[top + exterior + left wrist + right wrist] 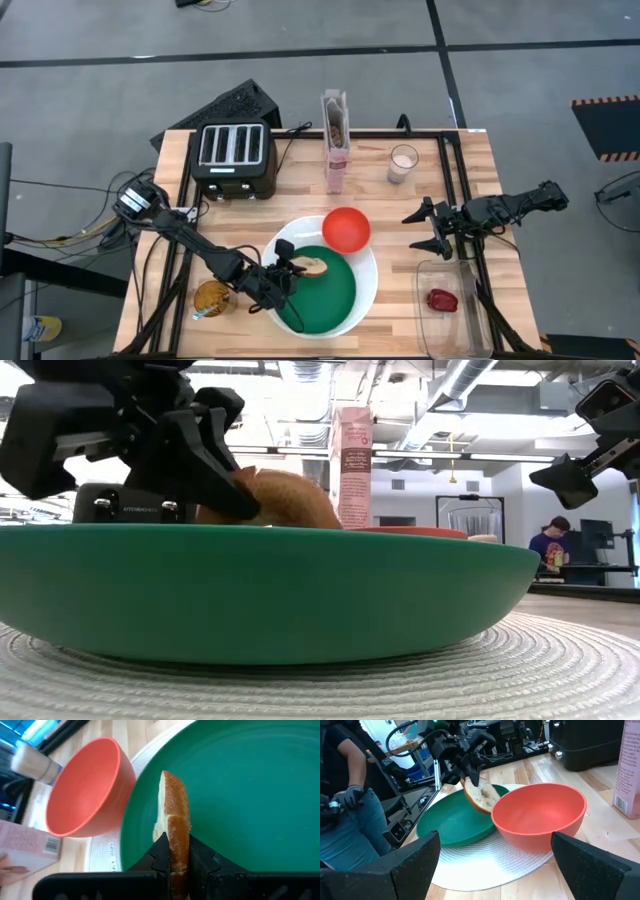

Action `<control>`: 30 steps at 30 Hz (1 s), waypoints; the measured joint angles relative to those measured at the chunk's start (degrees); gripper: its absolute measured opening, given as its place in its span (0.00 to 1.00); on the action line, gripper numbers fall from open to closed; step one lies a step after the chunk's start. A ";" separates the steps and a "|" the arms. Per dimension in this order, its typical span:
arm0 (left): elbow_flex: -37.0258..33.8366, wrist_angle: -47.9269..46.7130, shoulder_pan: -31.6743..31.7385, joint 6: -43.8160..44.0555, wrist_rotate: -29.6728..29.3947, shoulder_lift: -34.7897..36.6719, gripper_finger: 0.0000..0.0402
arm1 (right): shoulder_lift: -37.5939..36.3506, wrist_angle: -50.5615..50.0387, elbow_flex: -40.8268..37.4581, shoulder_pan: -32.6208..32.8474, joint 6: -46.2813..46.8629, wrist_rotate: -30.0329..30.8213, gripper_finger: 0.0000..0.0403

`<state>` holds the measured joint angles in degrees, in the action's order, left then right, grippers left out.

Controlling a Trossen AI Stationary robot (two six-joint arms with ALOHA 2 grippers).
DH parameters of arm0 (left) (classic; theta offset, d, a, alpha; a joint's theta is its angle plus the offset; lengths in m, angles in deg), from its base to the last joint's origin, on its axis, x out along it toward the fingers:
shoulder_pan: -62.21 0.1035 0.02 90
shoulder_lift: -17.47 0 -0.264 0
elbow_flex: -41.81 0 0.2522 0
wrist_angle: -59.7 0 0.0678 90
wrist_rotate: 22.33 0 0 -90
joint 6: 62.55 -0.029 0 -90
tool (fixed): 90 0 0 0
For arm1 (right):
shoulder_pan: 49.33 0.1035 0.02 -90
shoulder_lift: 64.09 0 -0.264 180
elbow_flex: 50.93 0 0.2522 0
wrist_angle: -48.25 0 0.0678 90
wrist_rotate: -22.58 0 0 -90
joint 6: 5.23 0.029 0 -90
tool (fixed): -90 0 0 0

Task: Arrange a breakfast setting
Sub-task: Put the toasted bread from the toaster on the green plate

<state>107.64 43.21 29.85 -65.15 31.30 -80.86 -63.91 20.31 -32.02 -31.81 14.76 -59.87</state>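
My left gripper (285, 270) is shut on a toasted bagel half (312, 267) over the green plate (330, 295), which lies on the large white placemat (368, 290). The red bowl (346, 229) sits on the white placemat's far edge. My right gripper (425, 228) is open and empty, right of the bowl. The pink cereal box (335, 145) stands at the back. A dark red food item (442, 299) lies in a clear container. The spoon is in the jar at the front left. My left gripper pinches the bagel half (176, 855) by its near end between its two fingers, one on the crust side and one on the cut side. The fingers come slanting from the table's left. The bagel stands on edge, lifted just over the green plate.
A black toaster (234, 155) stands at the back left, a glass of white liquid (403, 163) at the back right, a jar (211, 299) at the front left. A clear container (450, 310) lies at the front right. People show beyond the table in the low and right wrist views.
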 joint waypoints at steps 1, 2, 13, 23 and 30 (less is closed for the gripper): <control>-0.01 -0.40 0.00 0.42 0.15 -0.06 0.05 | -0.02 0.00 0.00 0.00 0.02 0.00 0.99; -0.02 -0.47 0.00 0.90 0.47 -0.09 0.05 | -0.02 0.00 0.00 -0.02 0.01 0.00 0.99; -0.02 -0.35 0.00 1.71 1.63 -0.24 0.21 | 0.00 0.02 0.00 -0.01 0.00 0.00 0.99; -0.02 -0.36 0.00 3.76 4.79 -0.24 0.32 | 0.00 0.02 0.00 -0.02 0.01 0.00 0.99; -0.02 -0.34 0.00 5.34 5.66 -0.24 0.38 | 0.00 0.02 0.00 0.00 0.00 0.00 0.99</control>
<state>107.62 42.87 29.85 -59.81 36.95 -81.09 -63.91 20.34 -32.02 -31.81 14.76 -59.87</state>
